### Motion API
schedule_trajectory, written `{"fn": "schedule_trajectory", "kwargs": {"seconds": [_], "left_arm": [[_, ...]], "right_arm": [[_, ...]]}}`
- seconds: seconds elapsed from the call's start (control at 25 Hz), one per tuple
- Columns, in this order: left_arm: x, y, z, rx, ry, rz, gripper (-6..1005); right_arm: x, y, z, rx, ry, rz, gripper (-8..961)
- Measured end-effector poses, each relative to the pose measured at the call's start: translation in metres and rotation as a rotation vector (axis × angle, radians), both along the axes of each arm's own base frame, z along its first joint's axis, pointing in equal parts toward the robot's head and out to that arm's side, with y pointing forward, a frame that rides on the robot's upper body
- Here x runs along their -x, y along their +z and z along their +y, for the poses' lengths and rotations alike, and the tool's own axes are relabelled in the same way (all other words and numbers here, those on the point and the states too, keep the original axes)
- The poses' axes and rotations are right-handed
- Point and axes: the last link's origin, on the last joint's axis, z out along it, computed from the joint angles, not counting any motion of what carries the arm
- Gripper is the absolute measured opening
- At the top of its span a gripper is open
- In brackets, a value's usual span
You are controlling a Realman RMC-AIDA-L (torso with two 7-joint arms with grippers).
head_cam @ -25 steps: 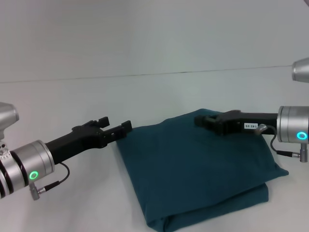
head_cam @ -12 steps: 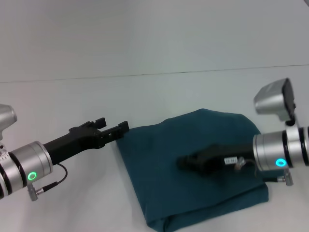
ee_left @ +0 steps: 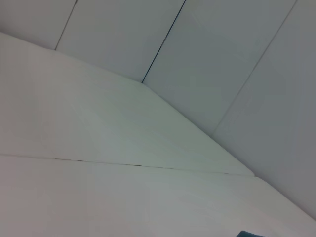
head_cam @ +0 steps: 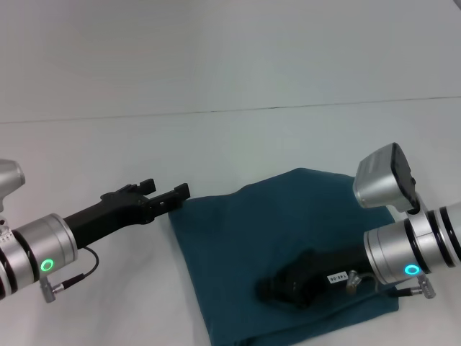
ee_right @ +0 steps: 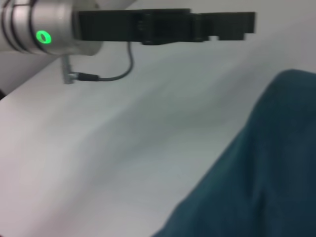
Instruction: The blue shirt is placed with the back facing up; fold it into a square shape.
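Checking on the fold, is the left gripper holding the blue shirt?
No. In the head view the left gripper sits open just beside the blue shirt, with nothing between its fingers.

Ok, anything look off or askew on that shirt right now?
Nothing stands out. The blue shirt lies folded in a compact, roughly square bundle on the table. The right gripper is low over its near part; the left gripper is at its left far corner.
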Motion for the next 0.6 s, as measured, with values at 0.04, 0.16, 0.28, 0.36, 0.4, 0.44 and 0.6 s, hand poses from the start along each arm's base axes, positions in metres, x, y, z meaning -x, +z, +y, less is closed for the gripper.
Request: {"fn": "schedule_trajectory", "kwargs": {"seconds": [0.04,0.16,0.28,0.36,0.4,0.44,0.6], "left_arm": [[0.0,0.0,0.0,-0.001,0.0,0.0,844],[0.001,0.0,-0.001,0.0,0.001,0.0,843],[0.001,0.0,-0.001,0.0,0.003,-0.001,841],[0.001,0.0,-0.001,0.0,0.004,-0.001,841],[0.001,0.0,-0.001,0.0,0.004,-0.001,840],[0.001,0.0,-0.001,0.0,0.004,-0.002,840],[0.001,-0.001,-0.001,0.0,0.006,-0.005,838]], "right_arm": [[0.001,0.001,0.0,0.0,0.011,0.01,-1],[0.004,0.007,0.0,-0.016,0.029,0.055,-1],[0.003,0.013,0.003,-0.044,0.02,0.078,-2],[0.005,0.013,0.01,-0.079,0.013,0.074,-2],[0.005,0.013,0.01,-0.079,0.013,0.074,-2],[0.006,0.011,0.011,-0.087,0.014,0.07,-2],[0.01,0.0,0.016,-0.101,0.028,0.041,-1]]}}
